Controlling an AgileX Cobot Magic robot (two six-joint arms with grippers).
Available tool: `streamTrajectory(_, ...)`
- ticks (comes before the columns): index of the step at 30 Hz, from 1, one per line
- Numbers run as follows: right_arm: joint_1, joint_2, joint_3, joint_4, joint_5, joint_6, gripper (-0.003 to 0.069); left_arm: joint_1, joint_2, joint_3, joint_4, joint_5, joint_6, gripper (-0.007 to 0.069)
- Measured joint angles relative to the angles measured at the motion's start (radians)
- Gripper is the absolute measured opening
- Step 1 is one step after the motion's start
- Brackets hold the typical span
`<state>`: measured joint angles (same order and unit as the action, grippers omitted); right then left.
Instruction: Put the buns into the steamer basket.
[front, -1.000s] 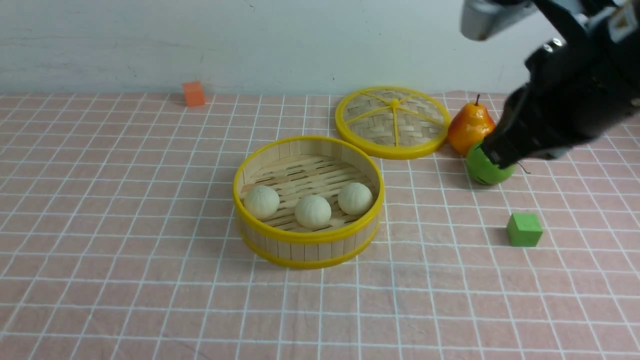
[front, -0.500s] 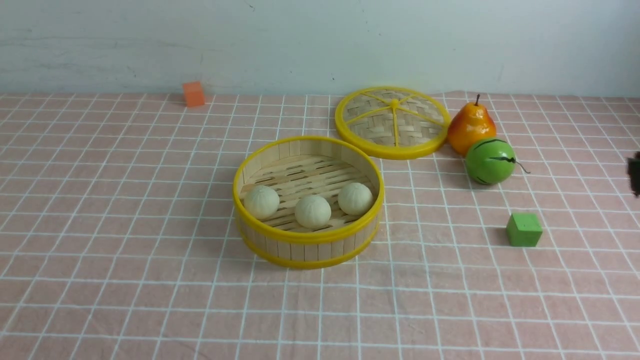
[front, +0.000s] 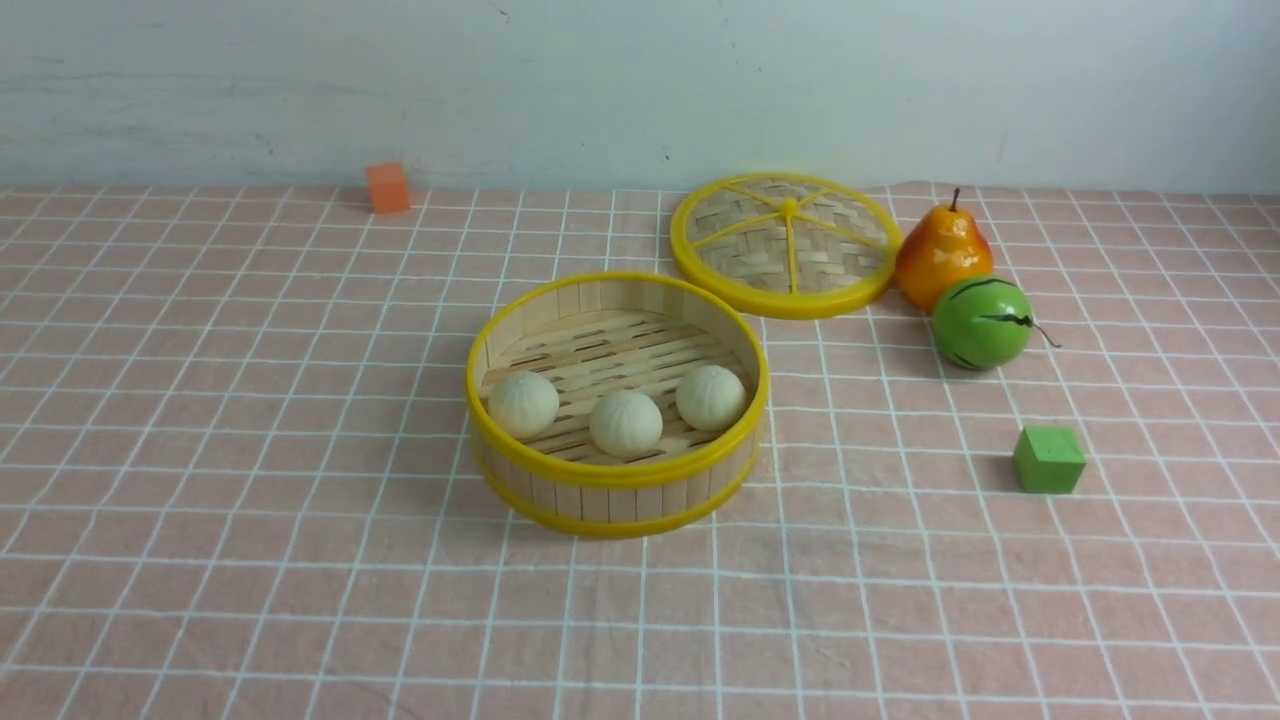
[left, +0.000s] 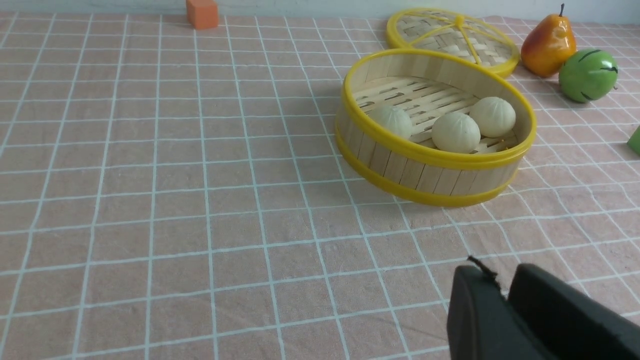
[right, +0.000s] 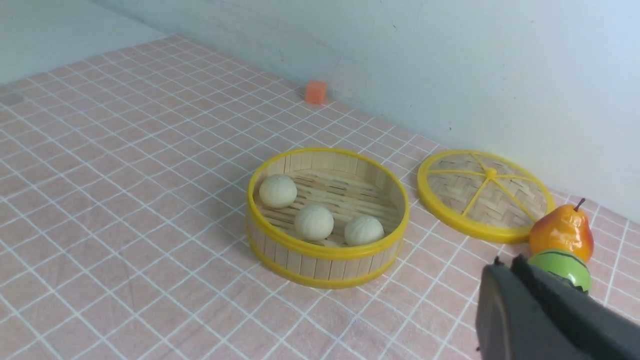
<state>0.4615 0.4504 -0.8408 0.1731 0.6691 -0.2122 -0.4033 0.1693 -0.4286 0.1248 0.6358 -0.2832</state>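
Note:
Three cream-white buns lie in a row inside the steamer basket (front: 560, 300): the left bun (front: 523, 404), the middle bun (front: 625, 423), the right bun (front: 710, 397). The basket also shows in the left wrist view (left: 435, 157) and the right wrist view (right: 327, 248). Neither arm shows in the front view. My left gripper (left: 502, 280) is part open and empty, over bare cloth on the near side of the basket. My right gripper (right: 505, 262) is shut and empty, held above the cloth near the green ball.
The woven lid (front: 787, 243) lies flat behind the basket to the right. A pear (front: 940, 256) and a green striped ball (front: 981, 323) stand right of the lid. A green cube (front: 1048, 459) sits at the right, an orange cube (front: 387, 187) by the back wall.
My right arm, over the pear and green ball a second ago, has drawn off to the right and left the front view. The buns and basket have not moved.

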Motion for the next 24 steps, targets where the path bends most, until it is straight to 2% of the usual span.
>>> streamTrajectory(2, 0.0, -0.026, 0.066, 0.001, -0.077, 0.0, -0.0002, 0.0, 0.0, 0.0, 0.0, 0.001, 0.0, 0.0092)
streamTrajectory(6, -0.04, -0.115, 0.285, 0.0, -0.334, 0.009, -0.0002, 0.0, 0.0, 0.0, 0.0, 0.001, 0.0, 0.0095)
streamTrajectory(9, -0.13, -0.213, 0.505, 0.0, -0.526, 0.056, -0.0002, 0.0, 0.0, 0.0, 0.0, 0.001, 0.0, 0.01)
streamTrajectory(11, -0.211, -0.273, 0.636, 0.0, -0.591, 0.111, -0.0002, 0.0, 0.0, 0.0, 0.0, 0.001, 0.0, 0.0102)
streamTrajectory(15, -0.364, -0.363, 0.812, -0.022, -0.59, 0.279, -0.0002, 0.0, 0.0, 0.0, 0.0, 0.001, 0.0, 0.0104)
streamTrajectory(16, -0.371, -0.368, 0.818, -0.03, -0.587, 0.289, -0.0002, 0.0, 0.0, 0.0, 0.0, 0.001, 0.0, 0.0104)
streamTrajectory(17, -0.428, -0.408, 0.858, -0.077, -0.543, 0.363, -0.0002, 0.0, 0.0, 0.0, 0.0, 0.001, 0.0, 0.0108)
streamTrajectory(18, -0.455, -0.433, 0.866, -0.113, -0.509, 0.388, -0.0002, 0.0, 0.0, 0.0, 0.001, 0.001, 0.0, 0.0109)
streamTrajectory(24, -0.51, -0.46, 0.866, -0.181, -0.347, 0.409, -0.0002, 0.0, 0.001, 0.0, 0.001, 0.003, 0.0, 0.0111)
